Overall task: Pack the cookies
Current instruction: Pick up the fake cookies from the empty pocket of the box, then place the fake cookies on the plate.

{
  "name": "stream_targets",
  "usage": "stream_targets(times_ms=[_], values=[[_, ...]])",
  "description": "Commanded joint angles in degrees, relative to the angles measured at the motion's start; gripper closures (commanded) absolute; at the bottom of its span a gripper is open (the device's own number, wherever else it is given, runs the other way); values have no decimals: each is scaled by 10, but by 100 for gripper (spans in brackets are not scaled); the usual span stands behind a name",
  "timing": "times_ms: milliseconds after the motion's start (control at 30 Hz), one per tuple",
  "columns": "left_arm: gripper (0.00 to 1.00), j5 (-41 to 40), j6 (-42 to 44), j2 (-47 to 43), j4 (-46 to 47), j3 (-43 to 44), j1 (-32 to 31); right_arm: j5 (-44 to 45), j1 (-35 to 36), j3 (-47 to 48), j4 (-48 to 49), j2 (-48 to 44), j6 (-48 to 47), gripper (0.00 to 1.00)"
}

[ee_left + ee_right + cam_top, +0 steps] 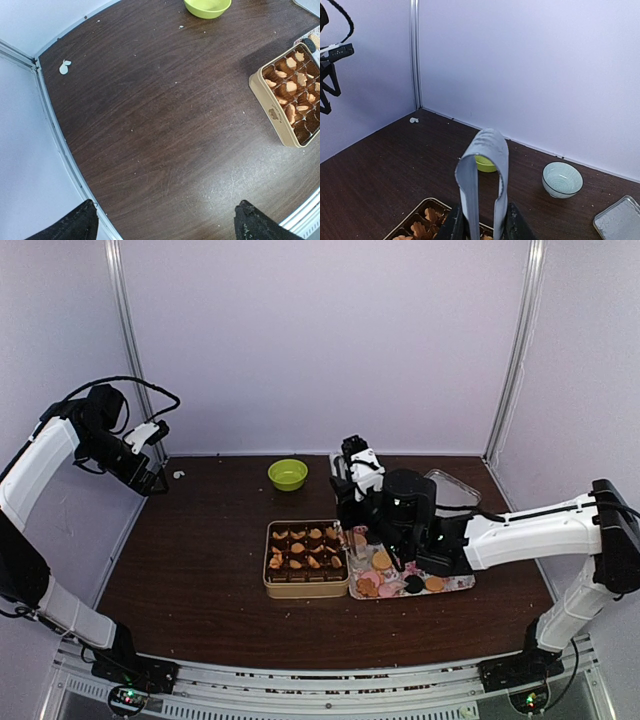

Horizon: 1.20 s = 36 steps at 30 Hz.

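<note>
Seen from overhead, a dark wood desk [200,570] stands between pale walls. At far left the left claw [165,227] hangs high above the desk's left rear corner. Its own camera shows both fingertips spread wide, with nothing between them and bare wood below. That camera also picks out a small pale scrap [64,66] beside the left wall and scattered crumbs, which hardly show from overhead.

A green bowl [287,474] sits near the back wall, left of centre. In front of it, mid-desk, is a tan tin [306,588] divided into dark paper cups, and many of the cups hold tan-orange cookies [298,549]. Just beside the tin's right side, a patterned tray [462,583] carries more loose cookies in orange, pink and dark brown.

The right arm reaches in from the right edge and covers the tray's rear part, so the overhead view only partly shows what the right claw [485,226] holds. The right wrist camera shows it gripping the two legs of a grey strip [482,165], bent into a tall upright loop, over the tin's edge. Only this view shows a pale striped bowl [562,179] near the back wall; overhead, the arm blocks it. A clear flat container [452,483] lies at right rear
</note>
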Motion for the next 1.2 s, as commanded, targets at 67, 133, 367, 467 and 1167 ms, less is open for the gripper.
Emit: stream_targets(times_ms=[67, 133, 367, 467, 1167], values=[[2, 5, 4, -12, 9, 4, -3, 21, -42, -41, 17, -70, 9, 100], [2, 6, 4, -12, 9, 4, -3, 20, -59, -63, 10, -86, 24, 100], [2, 6, 4, -10, 9, 2, -3, 15, -100, -128, -3, -136, 62, 96], [2, 6, 4, -10, 10, 2, -3, 7, -105, -140, -4, -145, 69, 81], [2, 5, 4, -4, 9, 5, -3, -126, -99, -220, -2, -245, 120, 66]])
